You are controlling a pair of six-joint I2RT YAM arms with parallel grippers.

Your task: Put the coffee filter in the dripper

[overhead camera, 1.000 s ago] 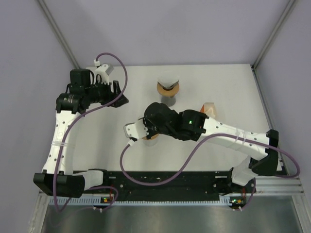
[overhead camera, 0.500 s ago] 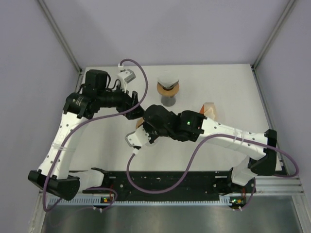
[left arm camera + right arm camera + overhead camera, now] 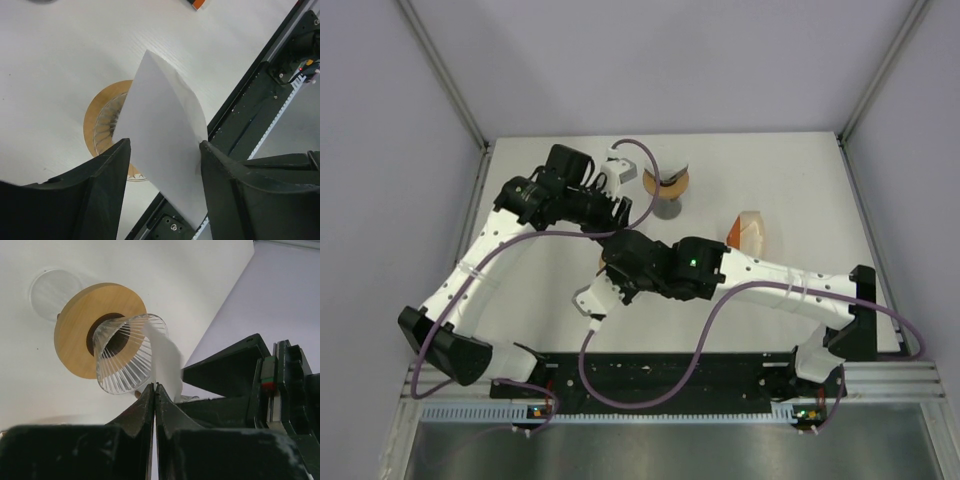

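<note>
A white table (image 3: 810, 170) sits in a small booth. The walls (image 3: 670, 60) around it are pale purple. Thin grey metal posts (image 3: 440, 70) run up the back corners. A black rail (image 3: 720, 372) lies along the near edge, with a grey metal sheet (image 3: 670, 452) below it. The light is soft and even.

Bright, even light from overhead, no harsh glare anywhere. In the top view the arms only drop faint grey shadows on the white table (image 3: 800, 180). Left wrist view: the coffee filter (image 3: 160, 140) is a soft greyish white. Right wrist view: the dripper (image 3: 125, 360) ribs look crisp, but the right gripper (image 3: 154, 390) along the bottom edge is a soft black blur.
</note>
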